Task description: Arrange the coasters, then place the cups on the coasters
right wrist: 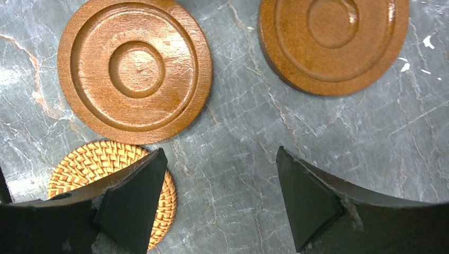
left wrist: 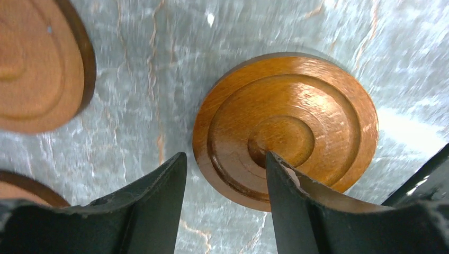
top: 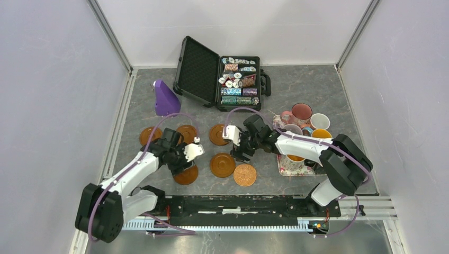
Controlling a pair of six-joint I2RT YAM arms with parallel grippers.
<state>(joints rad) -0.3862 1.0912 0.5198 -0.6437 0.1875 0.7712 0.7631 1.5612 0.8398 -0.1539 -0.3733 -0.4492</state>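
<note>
Five brown wooden coasters and one woven tan coaster (top: 244,174) lie flat on the grey table. My left gripper (top: 182,161) hangs over the near-left coaster (top: 188,176). In the left wrist view its jaws (left wrist: 223,154) stand apart astride that coaster's (left wrist: 286,127) near rim, one finger over the wood and the other beside it. My right gripper (top: 242,153) is open above bare table (right wrist: 219,153), between two wooden coasters (right wrist: 135,69) (right wrist: 333,42) and the woven coaster (right wrist: 100,180). The cups, among them a pink one (top: 302,112), stand bunched on the floral tray (top: 288,168) at the right.
An open black case (top: 197,69) of poker chips lies at the back. A purple object (top: 165,99) stands at the back left. Walls close in both sides. The right arm reaches across above the tray.
</note>
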